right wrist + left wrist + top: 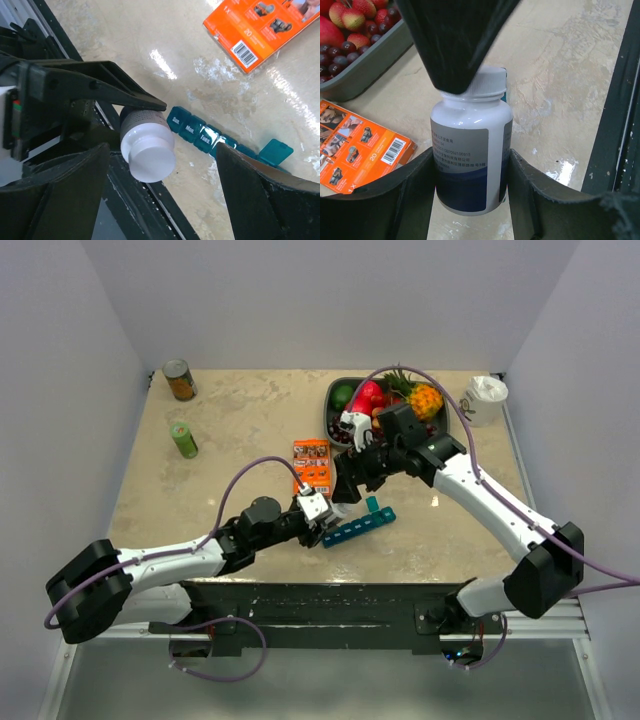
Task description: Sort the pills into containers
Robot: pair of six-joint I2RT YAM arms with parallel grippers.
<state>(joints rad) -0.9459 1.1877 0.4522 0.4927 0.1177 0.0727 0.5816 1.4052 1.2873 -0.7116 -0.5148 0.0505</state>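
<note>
My left gripper point(472, 172) is closed partway on the body of the white bottle point(470, 145), holding it near the table's point(240, 430) near edge. My right gripper point(160, 150) stands wide open, one finger on either side of the bottle's cap point(152, 160), gripping nothing. The teal pill organiser point(205, 136) lies just beside them, toward the middle of the near edge, with the lid next to one end flipped up.

the bottle point(470, 160) is smooth glossy plastic, the pill organiser point(200, 134) translucent teal plastic, the tabletop point(560, 75) shiny.
</note>
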